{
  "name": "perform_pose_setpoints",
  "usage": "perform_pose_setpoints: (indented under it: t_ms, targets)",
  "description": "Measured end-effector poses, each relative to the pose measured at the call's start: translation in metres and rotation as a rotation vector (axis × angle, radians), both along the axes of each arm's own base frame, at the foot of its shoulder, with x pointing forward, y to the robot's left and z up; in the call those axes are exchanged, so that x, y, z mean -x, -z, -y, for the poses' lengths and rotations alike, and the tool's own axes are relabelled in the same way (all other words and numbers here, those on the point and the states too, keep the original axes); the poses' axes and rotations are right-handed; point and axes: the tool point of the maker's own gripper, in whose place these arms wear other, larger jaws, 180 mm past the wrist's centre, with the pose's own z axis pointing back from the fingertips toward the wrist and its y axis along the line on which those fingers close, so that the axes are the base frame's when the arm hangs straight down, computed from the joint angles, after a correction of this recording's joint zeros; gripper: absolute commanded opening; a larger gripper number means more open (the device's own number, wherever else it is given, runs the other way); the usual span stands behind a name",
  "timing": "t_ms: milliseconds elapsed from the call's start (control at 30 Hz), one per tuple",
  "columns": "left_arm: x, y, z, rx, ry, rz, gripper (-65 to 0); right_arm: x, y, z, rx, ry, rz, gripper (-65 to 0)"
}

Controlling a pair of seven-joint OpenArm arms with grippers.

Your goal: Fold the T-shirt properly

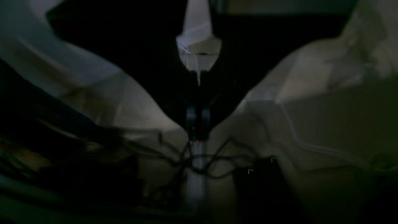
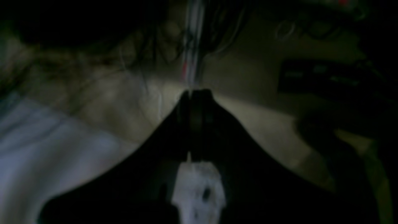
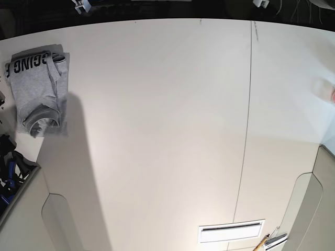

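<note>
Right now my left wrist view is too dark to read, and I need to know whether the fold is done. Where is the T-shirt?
Observer: In the base view the T-shirt lies as a compact folded bundle near the top-left corner of the table, on the right arm's side.
Operator: Which face is showing?
Observer: Mostly plain grey, with black block lettering across the end nearest the table's top edge.
Operator: Is the right gripper on it?
Observer: No. In the right wrist view the right gripper has its fingertips together, and the base view shows neither arm over the shirt.
</note>
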Motion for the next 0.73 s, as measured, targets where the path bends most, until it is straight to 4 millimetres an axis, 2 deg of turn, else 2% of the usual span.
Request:
perform_pose_setpoints:
  t_ms: [133,233,367,433,567,733]
  targets:
    - [-0.025,0.025,0.005,-0.135,-0.007,0.034,-65.0,-0.032,0.019,-0.004,0.122,0.08,0.05,-65.0]
    - [-0.038,0.033,0.006,-0.184,0.005,0.057,-65.0,-0.047,0.025,-0.022,0.148,0.118,0.074,-65.0]
    - [-0.053,0.034,0.015,-0.169,-0.002,0.082,-65.0,-0.054,0.028,-0.053,0.121,0.099,0.084,-65.0]
    - [-0.057,0.034,0.015,-0.17,-0.003,0.089,-65.0,-0.055,0.028,-0.062,0.111,0.096,0.087,-65.0]
    - [-0.055,0.034,0.014,-0.172,-0.002,0.087,-65.0,-0.057,0.028,-0.065,0.106,0.098,0.092,-65.0]
    - [-0.056,0.034,0.015,-0.17,-0.004,0.089,-65.0,-0.06,0.029,-0.06,0.148,0.114,0.108,-65.0]
